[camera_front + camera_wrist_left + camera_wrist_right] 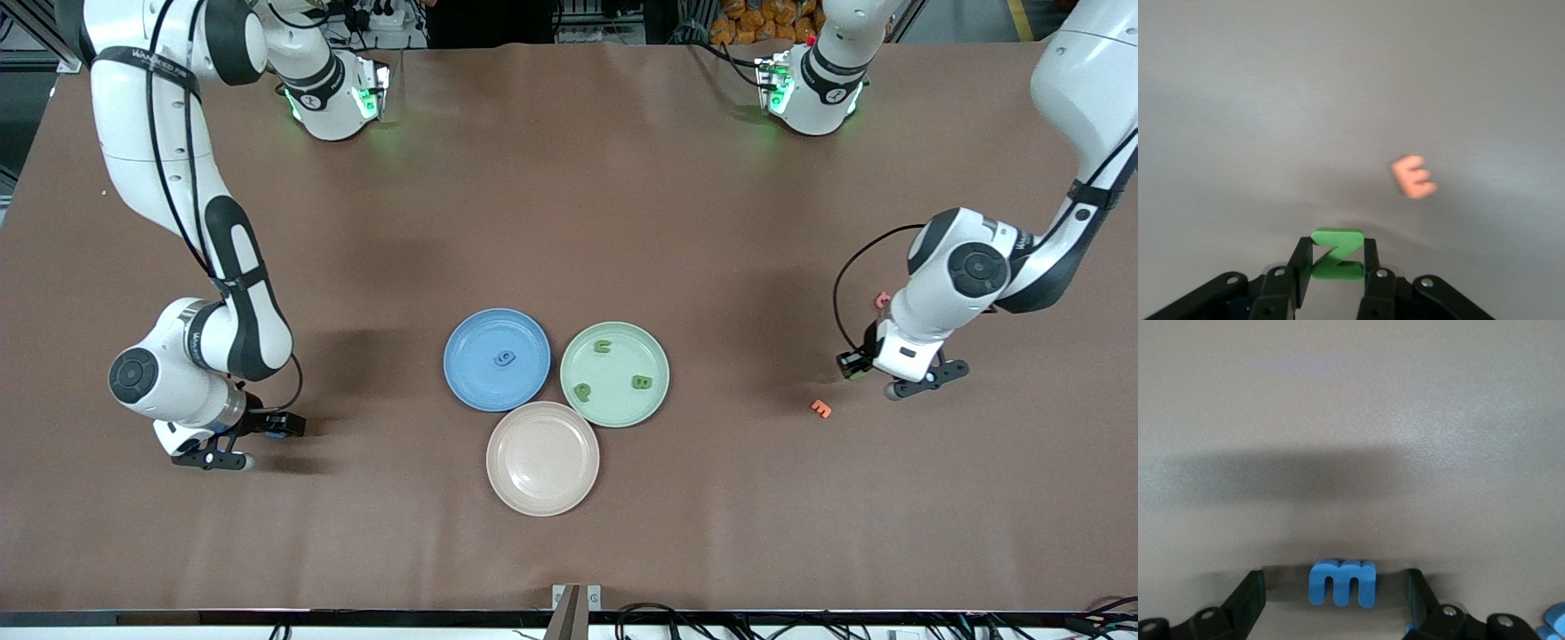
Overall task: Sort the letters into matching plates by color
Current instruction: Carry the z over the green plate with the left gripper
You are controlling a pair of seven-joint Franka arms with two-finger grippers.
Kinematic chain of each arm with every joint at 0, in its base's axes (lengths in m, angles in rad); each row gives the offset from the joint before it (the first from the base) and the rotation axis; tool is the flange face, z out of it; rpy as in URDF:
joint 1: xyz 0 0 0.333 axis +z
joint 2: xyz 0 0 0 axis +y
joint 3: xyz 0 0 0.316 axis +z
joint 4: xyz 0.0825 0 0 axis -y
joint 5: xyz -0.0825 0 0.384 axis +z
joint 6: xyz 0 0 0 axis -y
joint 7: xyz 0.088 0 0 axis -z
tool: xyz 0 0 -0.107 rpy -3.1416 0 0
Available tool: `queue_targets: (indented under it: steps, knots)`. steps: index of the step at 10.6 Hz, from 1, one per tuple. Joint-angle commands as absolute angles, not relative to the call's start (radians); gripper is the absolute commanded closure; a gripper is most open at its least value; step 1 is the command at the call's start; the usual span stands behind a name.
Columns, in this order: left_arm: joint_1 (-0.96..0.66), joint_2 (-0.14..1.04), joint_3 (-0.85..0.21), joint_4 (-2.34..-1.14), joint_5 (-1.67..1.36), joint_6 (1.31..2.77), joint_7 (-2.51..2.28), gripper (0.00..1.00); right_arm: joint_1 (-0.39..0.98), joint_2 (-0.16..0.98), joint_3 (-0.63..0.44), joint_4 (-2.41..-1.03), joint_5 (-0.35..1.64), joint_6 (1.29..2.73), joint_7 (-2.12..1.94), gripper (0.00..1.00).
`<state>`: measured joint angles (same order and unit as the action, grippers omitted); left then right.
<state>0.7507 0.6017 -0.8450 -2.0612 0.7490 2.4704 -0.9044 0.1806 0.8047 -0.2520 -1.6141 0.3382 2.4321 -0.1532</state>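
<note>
My left gripper (1335, 259) is shut on a green letter Z (1336, 253), low over the table toward the left arm's end (855, 366). An orange letter E (1413, 177) lies on the table close by (821, 409). My right gripper (1337, 592) is open around a blue letter m (1342, 583), with a gap on each side, at the right arm's end of the table (277, 427). The blue plate (464, 342) holds one blue letter (505, 358). Three green letters lie in the green plate (622, 354). The beige plate (542, 458) holds nothing.
A pink letter (882, 300) lies beside the left arm's wrist. More blue letters (1555, 623) show at the edge of the right wrist view. The three plates touch one another in the table's middle.
</note>
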Motion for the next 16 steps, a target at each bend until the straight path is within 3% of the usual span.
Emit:
queue_targets:
  steps: [1,5,8,12,16]
  knots:
    - [0.576,0.594,-0.851,-1.993,0.683,2.431,-1.11,1.0,0.176,0.822,-0.25,-1.592,0.359,2.437,-0.15,0.1]
    - [0.41,0.617,-0.85,-1.904,0.655,2.379,-1.29,1.0,0.175,0.821,-0.25,-1.598,0.359,2.438,-0.153,0.2]
    - [0.29,0.65,-0.827,-1.856,0.658,2.379,-1.406,1.0,0.176,0.813,-0.25,-1.618,0.357,2.441,-0.16,0.2]
    - [0.051,0.68,-0.712,-1.77,0.655,2.379,-1.561,1.0,0.183,0.792,-0.25,-1.64,0.359,2.442,-0.161,0.21]
    - [-0.054,0.695,-0.706,-1.734,0.657,2.379,-1.646,1.0,0.183,0.776,-0.25,-1.654,0.359,2.441,-0.163,0.23]
